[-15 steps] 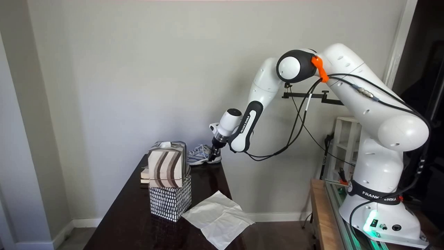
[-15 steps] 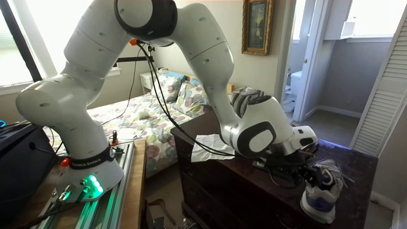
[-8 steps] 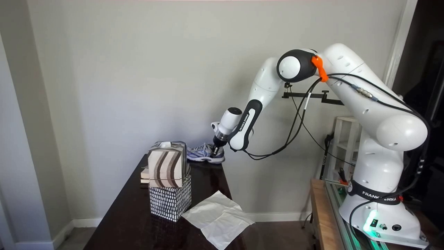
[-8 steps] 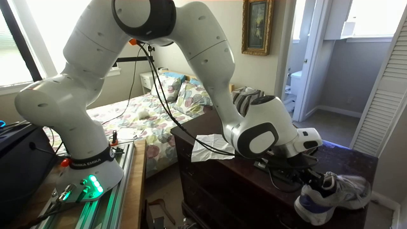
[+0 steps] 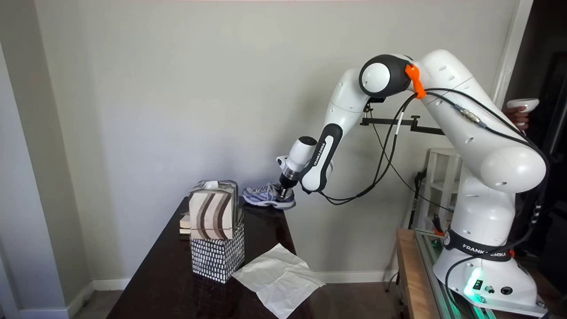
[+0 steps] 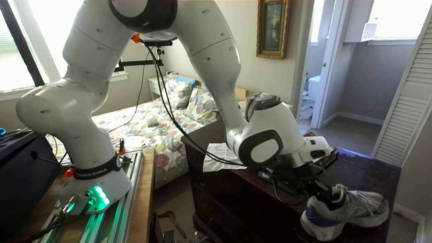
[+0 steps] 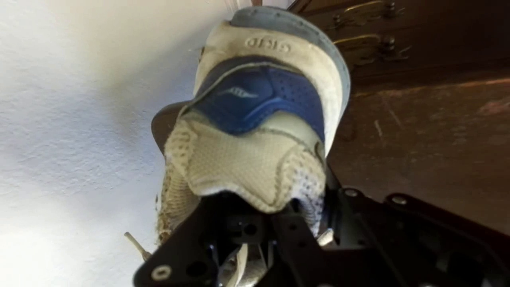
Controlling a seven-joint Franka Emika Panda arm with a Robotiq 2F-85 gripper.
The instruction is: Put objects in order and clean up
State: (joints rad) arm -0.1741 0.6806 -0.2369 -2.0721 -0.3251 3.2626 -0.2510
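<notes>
A white and blue running shoe (image 5: pixel 261 198) sits at the far end of the dark dresser (image 5: pixel 266 230) in an exterior view, its heel out past the edge. In the other camera's exterior view the shoe (image 6: pixel 357 206) points its toe right, heel toward the robot. My gripper (image 7: pixel 312 211) reaches into the heel opening and is shut on the shoe (image 7: pixel 255 159). One finger lies inside the collar and the other presses its side from outside. Both fingertips are mostly hidden. Whether the sole touches the dresser I cannot tell.
A striped tissue box (image 5: pixel 212 215) rests on a patterned box (image 5: pixel 217 254) on the dresser. Beside it lies a white sheet (image 5: pixel 281 281). Books (image 6: pixel 325 160) lie behind the wrist. A wall stands behind the shoe, and a hand with a white controller (image 5: pixel 522 105) shows at far right.
The jaws have come together on the shoe's collar. The shoe has turned and shifted toward the robot with the gripper, its heel now past the dresser edge.
</notes>
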